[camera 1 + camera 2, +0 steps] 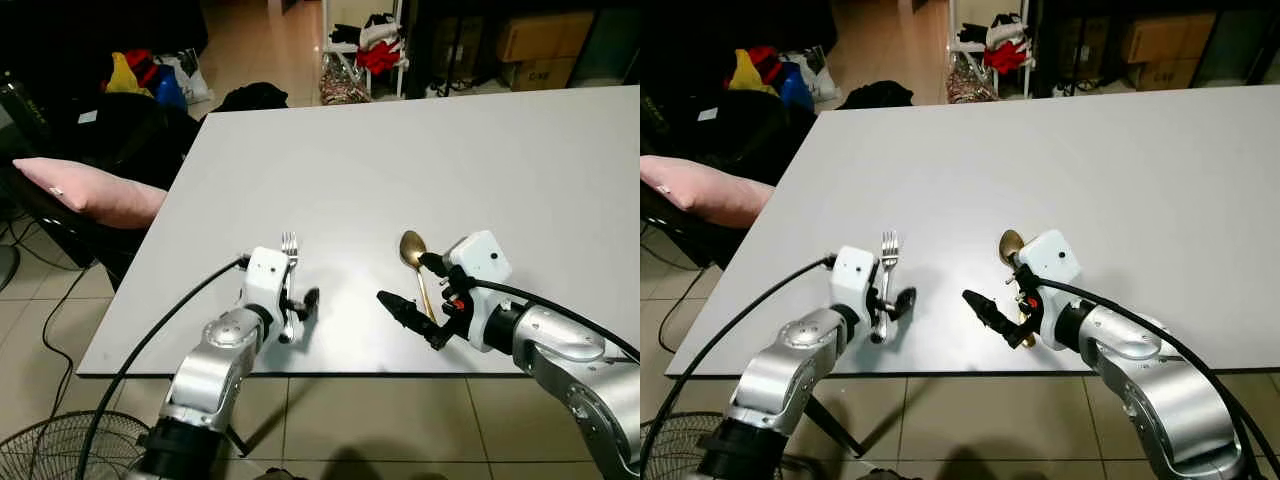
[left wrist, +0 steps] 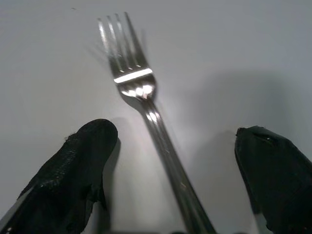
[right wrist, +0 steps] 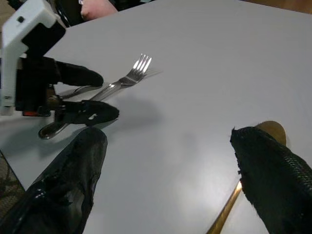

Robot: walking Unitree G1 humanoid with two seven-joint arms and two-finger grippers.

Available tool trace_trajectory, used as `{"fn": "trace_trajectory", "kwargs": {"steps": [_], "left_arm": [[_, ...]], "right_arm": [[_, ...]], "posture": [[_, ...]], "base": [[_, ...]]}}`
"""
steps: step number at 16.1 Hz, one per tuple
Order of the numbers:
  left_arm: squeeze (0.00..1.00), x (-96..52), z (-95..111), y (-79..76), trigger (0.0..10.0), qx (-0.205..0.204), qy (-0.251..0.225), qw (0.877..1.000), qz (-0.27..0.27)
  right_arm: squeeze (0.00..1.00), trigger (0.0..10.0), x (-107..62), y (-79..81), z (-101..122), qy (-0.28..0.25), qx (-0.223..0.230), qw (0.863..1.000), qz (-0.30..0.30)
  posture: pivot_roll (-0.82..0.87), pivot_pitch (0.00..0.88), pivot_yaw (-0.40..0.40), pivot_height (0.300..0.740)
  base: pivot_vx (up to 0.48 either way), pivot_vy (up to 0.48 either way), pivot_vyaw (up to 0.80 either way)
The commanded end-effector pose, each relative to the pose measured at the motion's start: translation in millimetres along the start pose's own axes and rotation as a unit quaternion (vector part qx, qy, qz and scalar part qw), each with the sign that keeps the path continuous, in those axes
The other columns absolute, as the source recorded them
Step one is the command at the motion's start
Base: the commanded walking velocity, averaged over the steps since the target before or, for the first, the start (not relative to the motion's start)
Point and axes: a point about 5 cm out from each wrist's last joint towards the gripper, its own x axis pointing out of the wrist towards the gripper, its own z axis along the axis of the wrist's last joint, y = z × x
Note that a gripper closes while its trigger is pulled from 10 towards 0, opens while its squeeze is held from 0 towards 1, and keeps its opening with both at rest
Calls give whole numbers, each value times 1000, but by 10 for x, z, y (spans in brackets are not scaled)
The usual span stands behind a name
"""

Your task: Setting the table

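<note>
Fork [image 1: 289, 262] lies on the near tabletop [image 1: 420, 170], long axis near-to-far, tines far, handle between the left gripper [image 1: 298, 315] jaws, spread apart, while the gold spoon [image 1: 415, 262] lies just right, under the right gripper [image 1: 418, 296], jaws also apart.

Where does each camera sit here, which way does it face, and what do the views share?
Left eye view: head, facing down at the white table; both silver arms show.
Right eye view: same head camera, shifted sideways; same scene.
Left wrist view: along the open left end effector, straddling the fork.
Right wrist view: along the open right end effector, facing the left arm; gold spoon by one finger.
Shared: the fork shows in both wrist views.
</note>
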Motion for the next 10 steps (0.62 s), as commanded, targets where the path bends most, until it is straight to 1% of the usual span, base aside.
{"fn": "trace_trajectory", "kwargs": {"steps": [1, 4, 5, 6, 7, 10], "left_arm": [[0, 9, 6, 62, 10000, 0, -2, 1000, 16], [0, 56, 10, 47, 10000, -1, -4, 1000, 10], [0, 89, 0, 49, 7922, 2, -3, 1000, 11], [0, 102, -6, 58, 0, 2, 0, 1000, 14], [0, 101, -6, 79, 0, 1, 3, 1000, 19], [0, 84, 6, 74, 0, -13, -9, 1000, 4]], "right_arm": [[0, 10000, -13, 57, 28, -4, -2, 1000, 13], [0, 10000, -33, 66, 19, 0, 1, 1000, 11], [0, 10000, -35, 71, 13, 2, 1, 1000, 11], [0, 10000, -41, 81, -1, 6, 1, 1000, 11], [0, 10000, -43, 97, -30, 14, 3, 1000, 12], [0, 10000, -32, 135, -74, 23, 7, 1000, 15]], "posture": [[-162, 34, 148, 740], [-172, 33, 161, 740], [-174, 33, 161, 740], [-182, 33, 167, 740], [-181, 35, 169, 740], [-180, 37, 172, 740]], "base": [[0, 0, 0], [0, 0, 0], [0, 0, 0], [0, 0, 0], [0, 0, 0], [0, 0, 0]]}}
